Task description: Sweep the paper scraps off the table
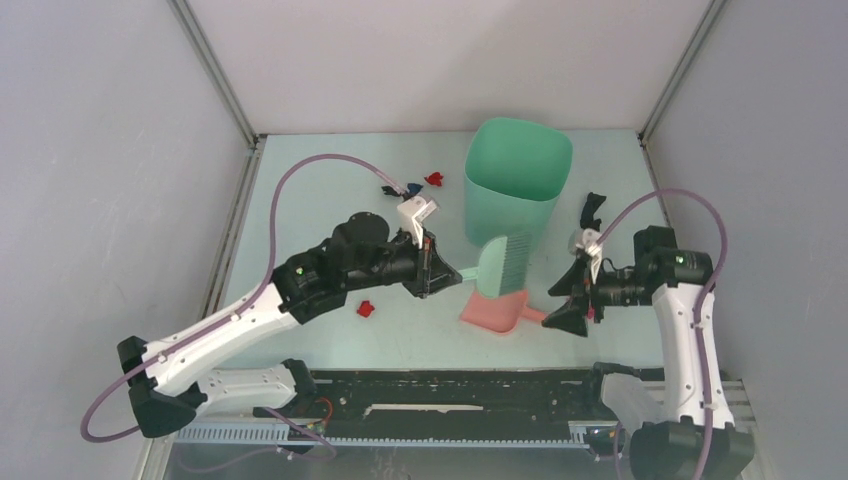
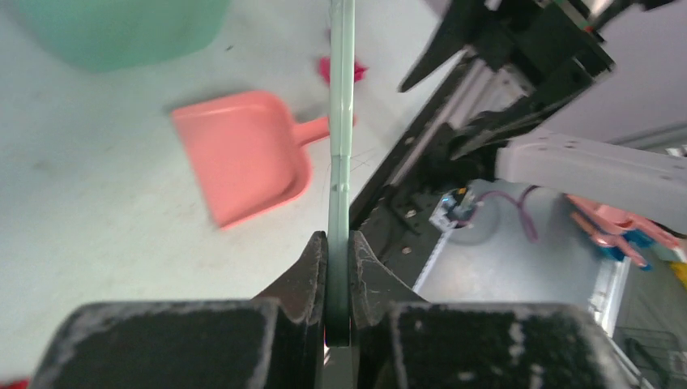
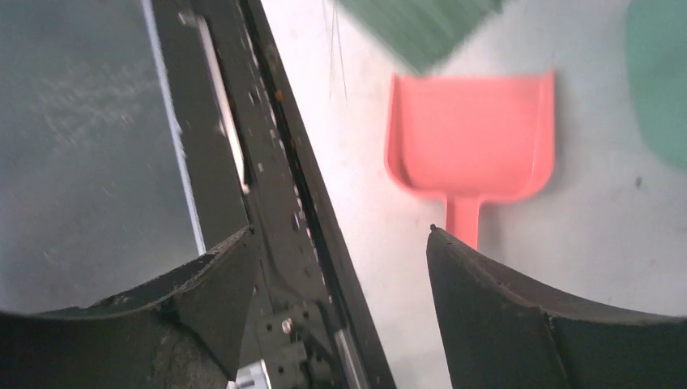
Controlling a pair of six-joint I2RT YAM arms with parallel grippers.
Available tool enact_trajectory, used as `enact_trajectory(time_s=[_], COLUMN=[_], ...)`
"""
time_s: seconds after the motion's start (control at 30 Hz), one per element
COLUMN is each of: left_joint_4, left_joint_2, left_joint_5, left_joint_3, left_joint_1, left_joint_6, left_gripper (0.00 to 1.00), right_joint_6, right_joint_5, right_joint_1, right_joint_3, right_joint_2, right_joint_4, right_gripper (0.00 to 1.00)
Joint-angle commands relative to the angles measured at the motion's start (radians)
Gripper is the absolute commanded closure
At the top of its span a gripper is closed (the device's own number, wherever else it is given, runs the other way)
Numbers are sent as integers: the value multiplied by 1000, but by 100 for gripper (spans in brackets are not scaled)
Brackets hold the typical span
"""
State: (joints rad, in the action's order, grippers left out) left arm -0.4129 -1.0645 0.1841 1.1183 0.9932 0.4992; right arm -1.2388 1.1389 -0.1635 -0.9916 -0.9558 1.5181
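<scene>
Held: the green brush (image 1: 500, 262) is clamped by its thin handle in the left tool (image 2: 339, 243), whose jaws are nearly shut on it. The bristles are held high above the pink dustpan (image 1: 495, 310).

Not held: the dustpan is laid flat on the counter (image 1: 420, 340) in front of the bin (image 1: 515, 180). Nothing is gripped by the right tool (image 3: 340, 235); its jaws are spread wide well above the pan's handle.

Outstanding: the paper scraps (image 1: 433, 180) are scattered on the counter left of the bin, with one red scrap (image 1: 365, 309) under the left arm. The pan is seen empty, so sweeping is judged barely begun.
</scene>
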Motion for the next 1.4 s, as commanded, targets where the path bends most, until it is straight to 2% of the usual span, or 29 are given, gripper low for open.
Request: enact_trajectory(time_s=[0.0, 0.13, 0.4, 0.73, 0.93, 1.17, 1.37], left_joint_4=[-367, -385, -400, -375, -365, -349, -341], left_joint_2=[-48, -78, -131, -100, -104, -109, -107], left_joint_5=[-179, -252, -242, -254, -254, -243, -238], left_joint_3=[89, 90, 114, 70, 65, 60, 57], left_joint_1=[-5, -5, -5, -5, -5, -5, -5], left_joint_6=[-61, -70, -82, -65, -69, -70, -68], left_gripper=[100, 100, 100, 100, 100, 100, 100], right_joint_6=[-26, 9, 149, 155, 144, 165, 172], right_joint_5=[-258, -365, -545, -613, -633, -601, -581], right_joint_1=[16, 85, 293, 340, 344, 345, 345], right_joint_3=[107, 182, 277, 284, 307, 376, 380], right_joint_2=[56, 86, 50, -129, -195, -201, -231], right_joint_4=[-141, -252, -494, -620, -660, -769, -790], right_gripper=[18, 18, 20, 15, 25, 30, 46])
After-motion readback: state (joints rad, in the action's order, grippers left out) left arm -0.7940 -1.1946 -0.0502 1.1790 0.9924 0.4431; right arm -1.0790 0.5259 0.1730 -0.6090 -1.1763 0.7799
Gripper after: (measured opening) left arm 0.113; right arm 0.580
